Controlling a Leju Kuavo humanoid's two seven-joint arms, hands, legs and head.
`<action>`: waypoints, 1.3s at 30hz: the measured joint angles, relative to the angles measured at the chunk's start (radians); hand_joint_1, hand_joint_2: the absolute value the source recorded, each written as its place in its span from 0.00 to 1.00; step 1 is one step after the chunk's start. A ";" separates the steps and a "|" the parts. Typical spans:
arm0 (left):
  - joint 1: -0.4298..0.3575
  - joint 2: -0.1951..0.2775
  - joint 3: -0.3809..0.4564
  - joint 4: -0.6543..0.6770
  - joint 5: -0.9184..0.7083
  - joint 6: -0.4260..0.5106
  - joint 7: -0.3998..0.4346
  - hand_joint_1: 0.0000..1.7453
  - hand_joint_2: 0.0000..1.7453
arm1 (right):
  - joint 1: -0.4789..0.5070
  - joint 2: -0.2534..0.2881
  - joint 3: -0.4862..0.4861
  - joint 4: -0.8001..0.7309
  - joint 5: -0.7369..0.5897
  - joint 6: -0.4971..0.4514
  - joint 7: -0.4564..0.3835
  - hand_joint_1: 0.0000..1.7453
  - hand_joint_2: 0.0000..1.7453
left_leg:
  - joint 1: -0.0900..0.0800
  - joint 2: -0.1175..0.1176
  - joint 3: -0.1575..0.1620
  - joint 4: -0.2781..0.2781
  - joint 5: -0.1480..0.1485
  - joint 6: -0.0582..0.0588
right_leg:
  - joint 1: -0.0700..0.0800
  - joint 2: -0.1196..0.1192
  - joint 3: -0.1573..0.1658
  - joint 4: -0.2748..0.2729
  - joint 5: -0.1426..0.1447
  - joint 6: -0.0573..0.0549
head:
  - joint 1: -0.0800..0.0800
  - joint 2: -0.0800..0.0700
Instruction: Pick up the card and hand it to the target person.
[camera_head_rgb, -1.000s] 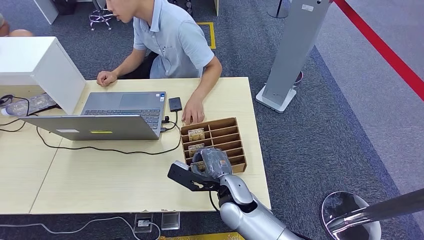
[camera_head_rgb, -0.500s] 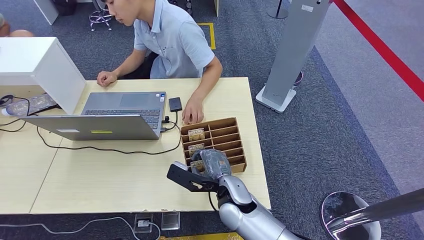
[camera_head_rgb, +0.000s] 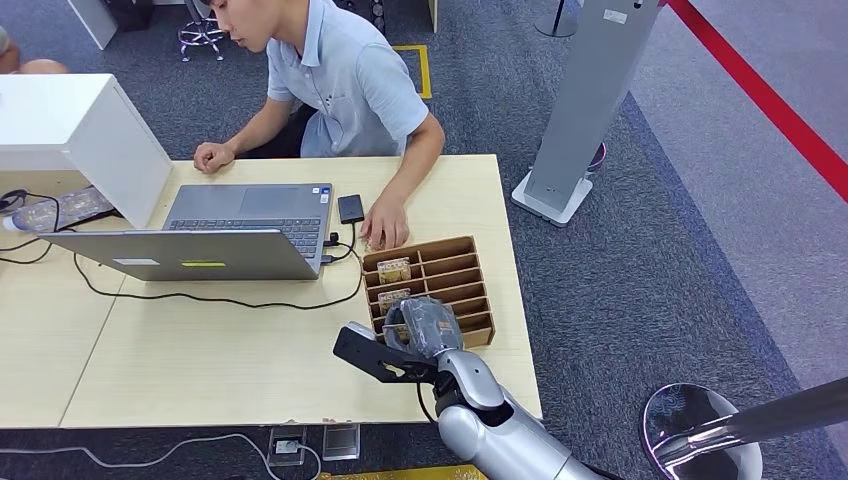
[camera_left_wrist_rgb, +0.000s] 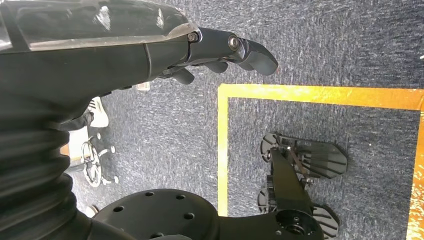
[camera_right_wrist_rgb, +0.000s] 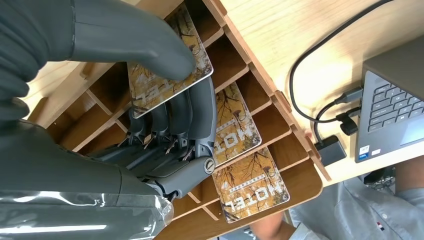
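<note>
the right hand pinches a card between thumb and fingers in the wooden rack near the surface's right front corner, presumably to lift it free for the seated person, while the left hand hangs empty, fingers loosely curled.

"MOTEL" is printed on each of the 3 patterned cards slotted in the wooden organiser.

Person's hand just beyond wooden rack; cable alongside.
</note>
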 joint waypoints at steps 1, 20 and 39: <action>0.000 0.000 0.000 0.000 0.000 0.000 0.000 0.00 1.00 | 0.000 0.000 0.000 -0.001 0.000 0.000 0.000 0.99 1.00 | 0.000 0.000 0.000 0.000 0.000 0.000 | 0.000 0.000 0.000 0.000 0.000 0.000 | 0.000 0.000; 0.008 0.000 0.000 0.000 -0.007 0.016 -0.001 0.00 1.00 | 0.017 -0.010 -0.002 -0.015 -0.002 -0.075 -0.053 0.99 1.00 | 0.000 0.000 0.000 0.000 0.000 0.000 | 0.000 0.000 0.000 0.000 0.000 0.000 | 0.000 0.000; 0.028 -0.003 0.000 0.000 0.008 0.019 -0.022 0.00 1.00 | 0.240 0.031 -0.262 -0.211 0.036 -0.450 -0.673 0.99 1.00 | 0.000 0.000 -0.002 0.000 -0.001 0.000 | 0.000 0.001 -0.001 0.000 -0.001 -0.001 | 0.000 0.000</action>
